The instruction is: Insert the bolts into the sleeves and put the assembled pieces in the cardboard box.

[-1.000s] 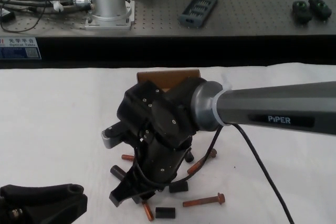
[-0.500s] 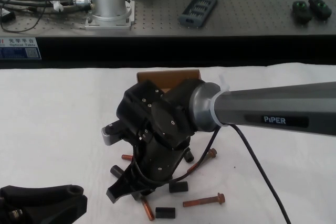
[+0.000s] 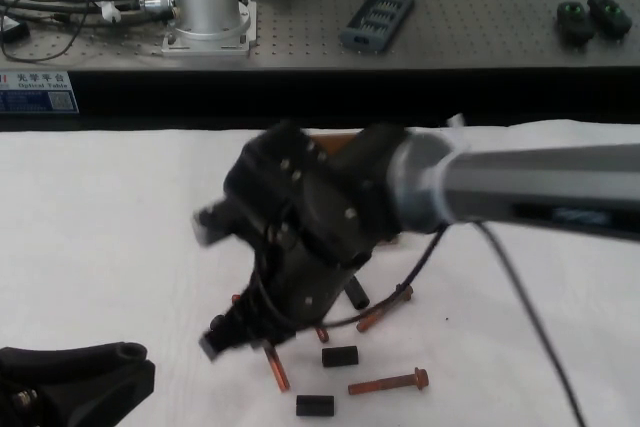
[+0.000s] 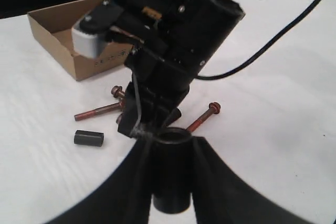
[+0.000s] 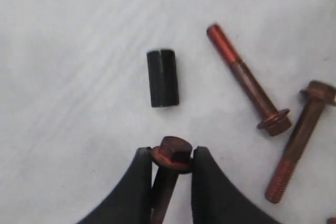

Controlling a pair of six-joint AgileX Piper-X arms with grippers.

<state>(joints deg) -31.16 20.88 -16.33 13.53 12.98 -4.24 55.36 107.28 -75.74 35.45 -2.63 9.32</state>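
Early stage: the right gripper grasps a bolt, the left gripper clamps a sleeve, not yet joined, while other bolts and sleeves lie at 6 o'clock of the box.

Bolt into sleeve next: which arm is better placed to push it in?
Probably the right: its end effector grips a bolt, close to the sleeve held in the left end effector.

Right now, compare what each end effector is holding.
The sleeve in the left end effector is a black open tube; the bolt in the right end effector is copper-coloured with a hex head. The sleeve is gripped round its body, the bolt at its head. Both are clamped.
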